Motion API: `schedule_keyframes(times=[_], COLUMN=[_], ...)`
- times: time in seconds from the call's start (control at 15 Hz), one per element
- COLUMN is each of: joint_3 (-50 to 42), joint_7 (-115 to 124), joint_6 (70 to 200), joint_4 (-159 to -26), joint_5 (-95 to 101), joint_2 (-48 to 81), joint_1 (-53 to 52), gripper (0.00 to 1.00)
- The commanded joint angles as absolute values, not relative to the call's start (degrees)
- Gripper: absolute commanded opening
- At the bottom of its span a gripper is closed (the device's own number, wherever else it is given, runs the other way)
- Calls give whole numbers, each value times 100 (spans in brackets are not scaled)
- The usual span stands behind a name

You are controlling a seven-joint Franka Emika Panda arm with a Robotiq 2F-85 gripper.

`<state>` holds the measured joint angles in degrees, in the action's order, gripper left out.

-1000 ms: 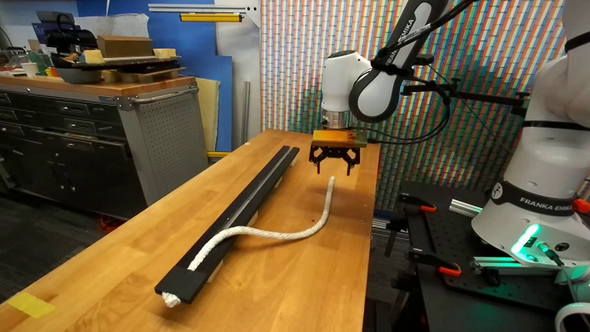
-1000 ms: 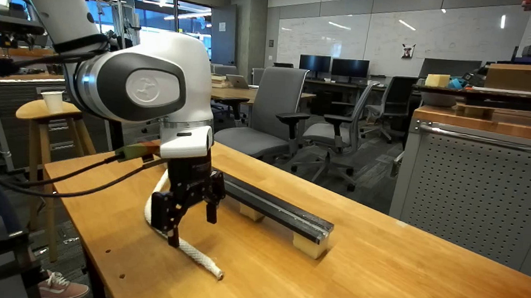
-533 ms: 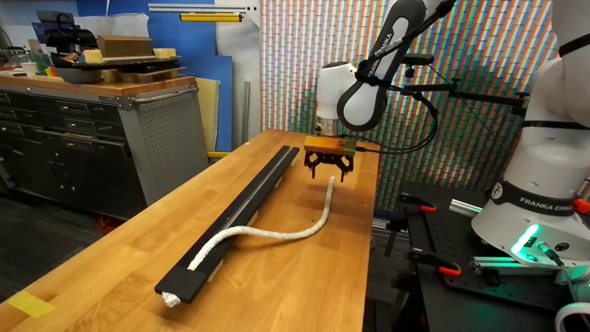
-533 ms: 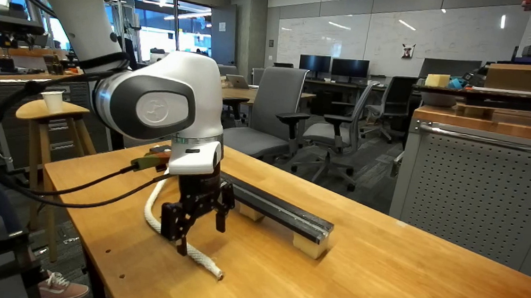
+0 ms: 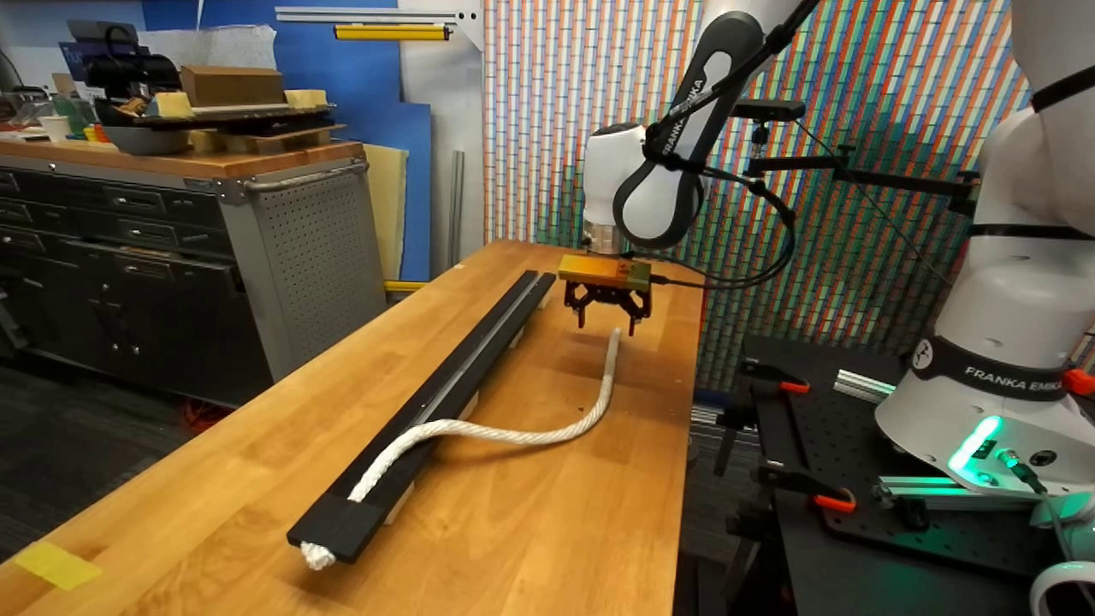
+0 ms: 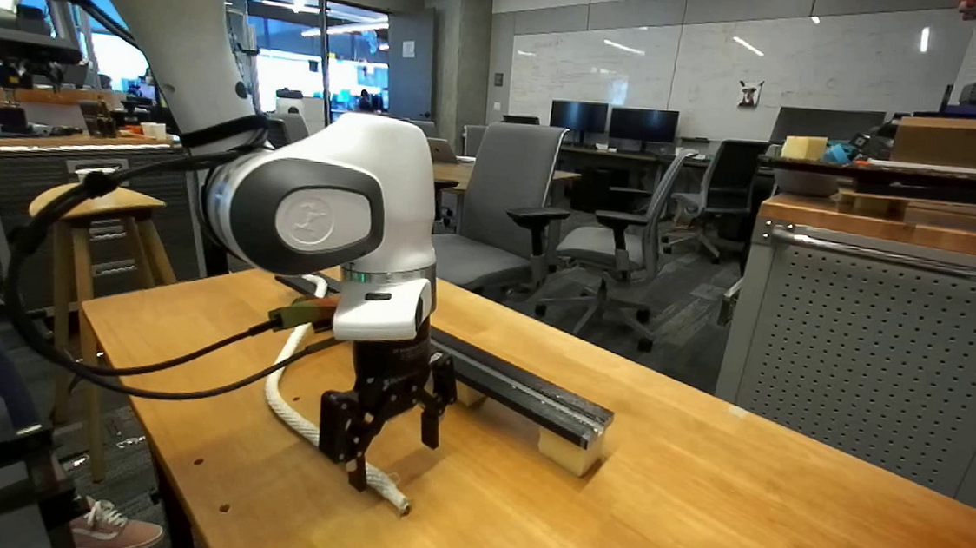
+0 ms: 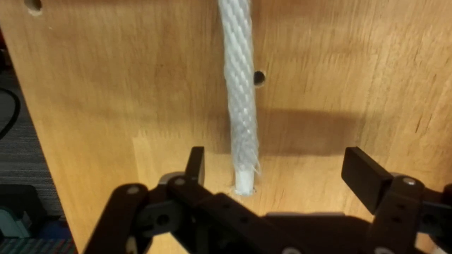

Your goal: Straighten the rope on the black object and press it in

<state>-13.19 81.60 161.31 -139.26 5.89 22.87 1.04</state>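
Hand [image 7: 273, 158]: wide, empty, above free end of rope [image 7: 242, 95]. That end: off-centre toward robot-side edge of counter [image 5: 565, 522], roughly parallel

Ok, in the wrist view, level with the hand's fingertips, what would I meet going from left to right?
Floor, table edge, one black finger, white rope, other black finger.
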Motion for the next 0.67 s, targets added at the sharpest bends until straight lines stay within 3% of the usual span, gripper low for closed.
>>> schedule_keyframes(times=[0.0, 0.13, 0.27, 0.33, 0.6], joint_3=[-1420, -1426, -1415, -1440, -1518], joint_7=[8016, 8009, 7960, 7973, 8001], joint_6=[16151, 16131, 16101, 16087, 16072], joint_4=[-13722, -13681, -13654, -13646, -13589], joint_5=[261, 173, 88, 80, 72], joint_2=[2524, 2592, 2634, 2645, 2657], joint_1=[25, 18, 41, 23, 17], gripper=[99, 94, 71, 68, 36])
